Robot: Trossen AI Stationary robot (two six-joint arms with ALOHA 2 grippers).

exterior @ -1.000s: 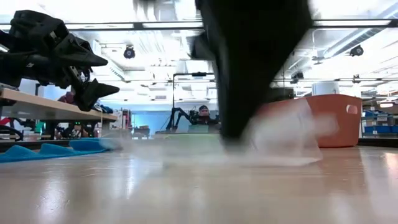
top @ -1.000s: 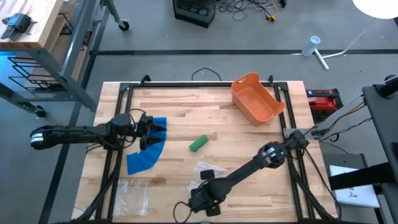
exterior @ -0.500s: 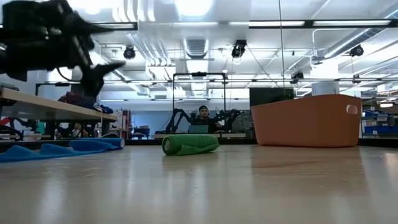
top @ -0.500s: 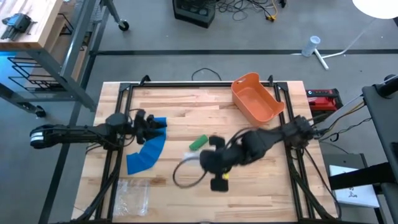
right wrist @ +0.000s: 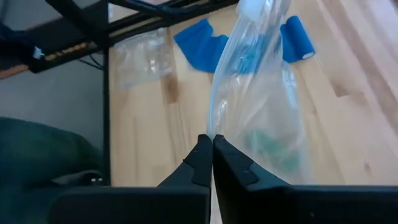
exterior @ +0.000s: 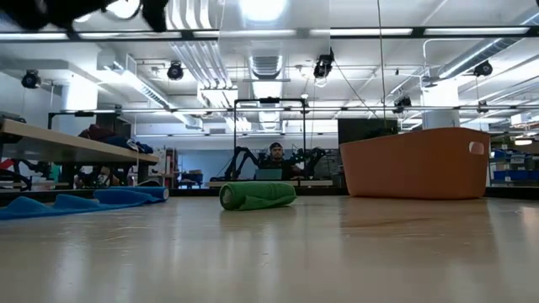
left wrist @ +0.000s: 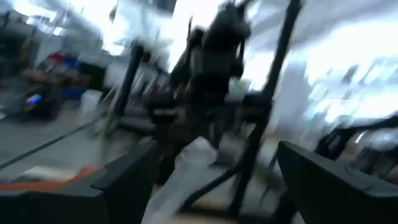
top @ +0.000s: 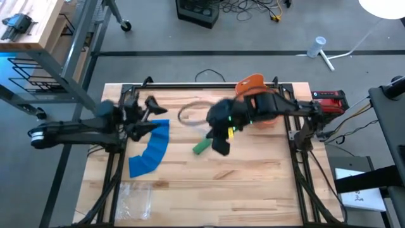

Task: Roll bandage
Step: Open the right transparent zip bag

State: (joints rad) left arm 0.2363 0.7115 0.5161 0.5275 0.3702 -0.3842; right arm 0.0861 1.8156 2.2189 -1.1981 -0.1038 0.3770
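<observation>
A blue bandage lies partly unrolled on the table's left half, its rolled end toward the far side. It also shows in the right wrist view. A green bandage roll lies on its side at mid-table and shows in the low view. My right gripper is raised over the table's middle, shut on a clear plastic bag. My left gripper is open and empty, raised above the blue bandage's rolled end. My right gripper pinches an edge of the clear bag between its two shut fingers. The bag reaches away beyond the fingertips and is lifted clear of the table.
An orange bin stands at the far right, partly under my right arm, and shows in the low view. A second clear bag lies flat at the near left corner. Black frame rails run along the table's sides.
My right gripper has risen from the table's near edge with the clear bag, lifting it clear, and has swung fast toward the far edge over the middle. My left gripper has risen and gone a little toward the far edge. Both bandages have stayed where they were.
</observation>
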